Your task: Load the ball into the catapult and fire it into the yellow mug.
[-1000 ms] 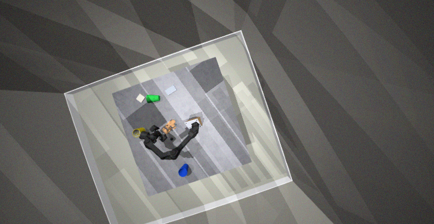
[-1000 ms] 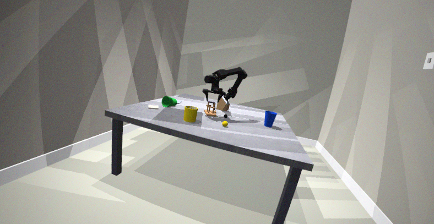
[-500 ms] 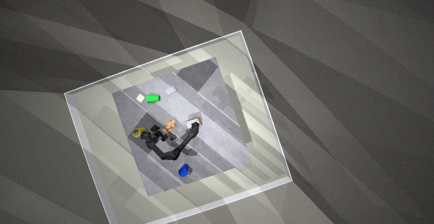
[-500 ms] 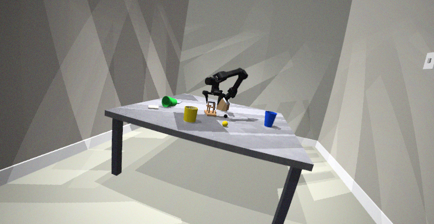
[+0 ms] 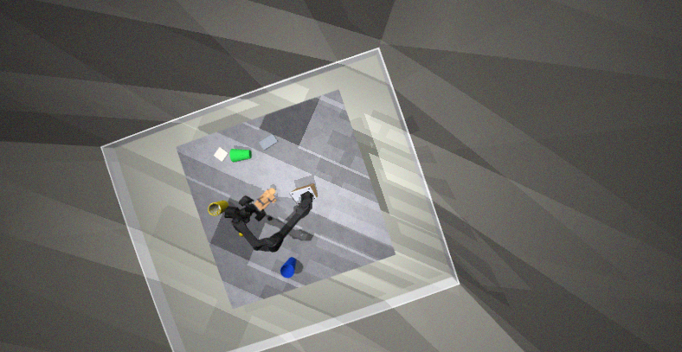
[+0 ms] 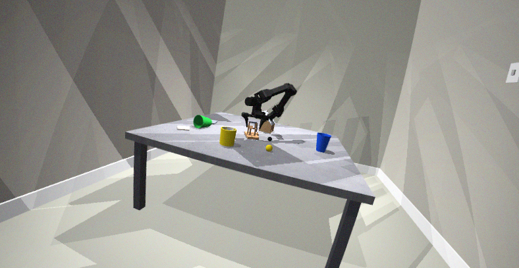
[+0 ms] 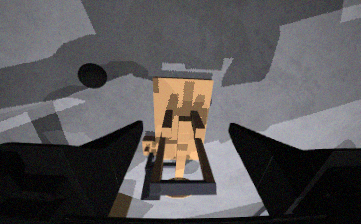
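The small wooden catapult (image 5: 265,198) (image 6: 251,135) (image 7: 183,90) stands upright on the table (image 6: 337,182). My gripper (image 5: 253,208) (image 6: 254,126) (image 7: 186,125) is open and empty above it, with one finger on each side of the frame and apart from it. The catapult's cup is mostly hidden behind the dark crossbar, and no ball shows in it. The yellow mug (image 5: 222,205) (image 6: 227,137) stands upright near the table edge. A yellow ball (image 5: 241,234) (image 6: 269,147) and a black ball (image 5: 270,218) (image 6: 269,139) (image 7: 92,75) lie on the table.
A green cup (image 5: 240,155) (image 6: 202,121) lies on its side beside a white tile (image 5: 220,154) (image 6: 183,128). A grey-blue tile (image 5: 267,141) lies nearby. A blue cup (image 5: 288,267) (image 6: 323,142) stands to the right of the arm in the exterior view. The wooden arm mount (image 6: 267,126) is behind the catapult.
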### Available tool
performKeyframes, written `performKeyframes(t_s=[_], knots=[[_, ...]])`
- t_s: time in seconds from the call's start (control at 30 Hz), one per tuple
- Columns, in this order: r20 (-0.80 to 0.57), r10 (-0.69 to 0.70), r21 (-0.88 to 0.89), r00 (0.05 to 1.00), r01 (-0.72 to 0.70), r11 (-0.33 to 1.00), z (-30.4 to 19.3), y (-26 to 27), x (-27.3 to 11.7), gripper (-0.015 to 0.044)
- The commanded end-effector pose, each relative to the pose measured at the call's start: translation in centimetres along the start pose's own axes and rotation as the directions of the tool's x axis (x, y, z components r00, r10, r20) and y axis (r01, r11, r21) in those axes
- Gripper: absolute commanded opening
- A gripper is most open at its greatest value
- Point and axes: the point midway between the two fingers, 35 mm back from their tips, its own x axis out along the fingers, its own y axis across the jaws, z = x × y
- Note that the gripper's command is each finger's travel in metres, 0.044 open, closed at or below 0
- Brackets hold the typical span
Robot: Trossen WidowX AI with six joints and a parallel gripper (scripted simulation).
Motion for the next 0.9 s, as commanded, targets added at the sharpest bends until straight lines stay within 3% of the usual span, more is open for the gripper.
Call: performKeyframes(t_s=[0.0, 0.77, 0.87], knots=[[-0.002, 0.01, 0.008, 1.0, -0.01, 1.0, -0.2, 0.2, 0.8, 0.044], [-0.001, 0.012, 0.008, 1.0, -0.012, 1.0, -0.2, 0.3, 4.0, 0.044], [0.0, 0.005, 0.0, 1.0, -0.005, 1.0, -0.1, 0.2, 3.7, 0.0361]])
